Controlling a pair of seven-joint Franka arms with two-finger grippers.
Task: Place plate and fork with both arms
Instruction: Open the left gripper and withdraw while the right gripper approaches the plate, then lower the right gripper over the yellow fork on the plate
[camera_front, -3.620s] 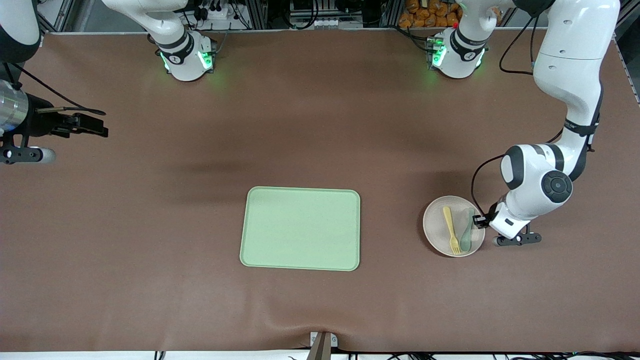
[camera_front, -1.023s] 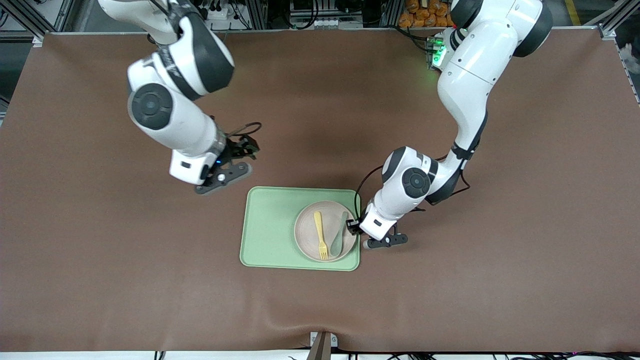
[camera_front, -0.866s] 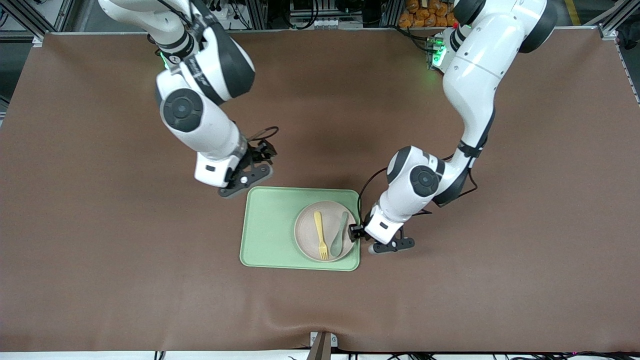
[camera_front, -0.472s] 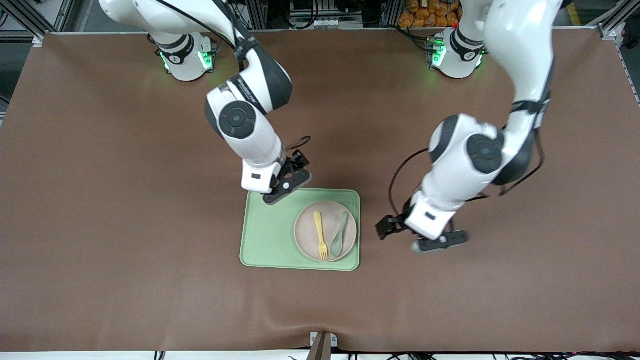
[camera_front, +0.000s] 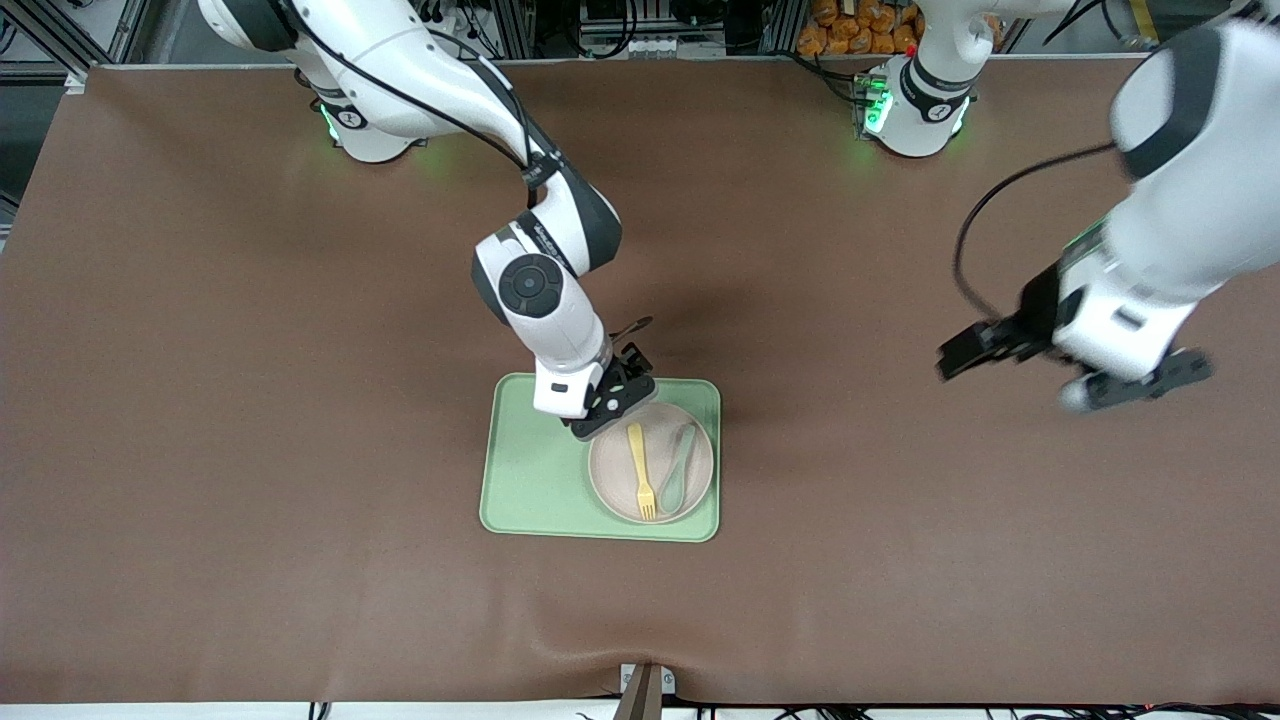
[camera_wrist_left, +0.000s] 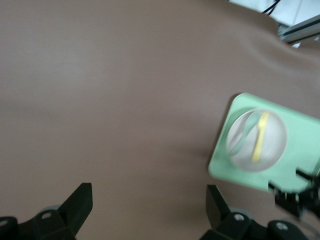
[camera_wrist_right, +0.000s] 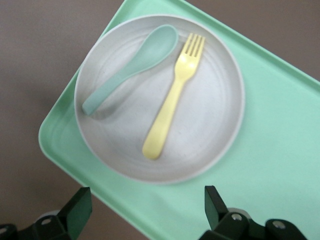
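The beige-pink plate (camera_front: 610, 468) lies on the light green tray (camera_front: 530, 470), at the tray's end toward the left arm. The yellow fork (camera_front: 640, 468) rests on the plate beside a teal spoon (camera_front: 678, 465). My right gripper (camera_front: 618, 400) hangs open over the plate's rim on the side toward the robots. In the right wrist view the fork (camera_wrist_right: 172, 105) and plate (camera_wrist_right: 210, 115) lie ahead of the open right gripper (camera_wrist_right: 145, 210), which holds nothing. My left gripper (camera_front: 962, 356) is open and empty, up over bare table toward the left arm's end. Its wrist view shows the open left gripper (camera_wrist_left: 148, 210) well away from the plate (camera_wrist_left: 240, 150).
A brown mat covers the whole table (camera_front: 300, 500). The tray (camera_wrist_right: 280, 150) has bare green surface on the side toward the right arm's end. Both arm bases stand along the table edge farthest from the front camera.
The left gripper opened off the plate's rim and swung away and up toward its end of the table. The right arm came in over the tray to the plate. Plate and cutlery moved from the bare table onto the tray.
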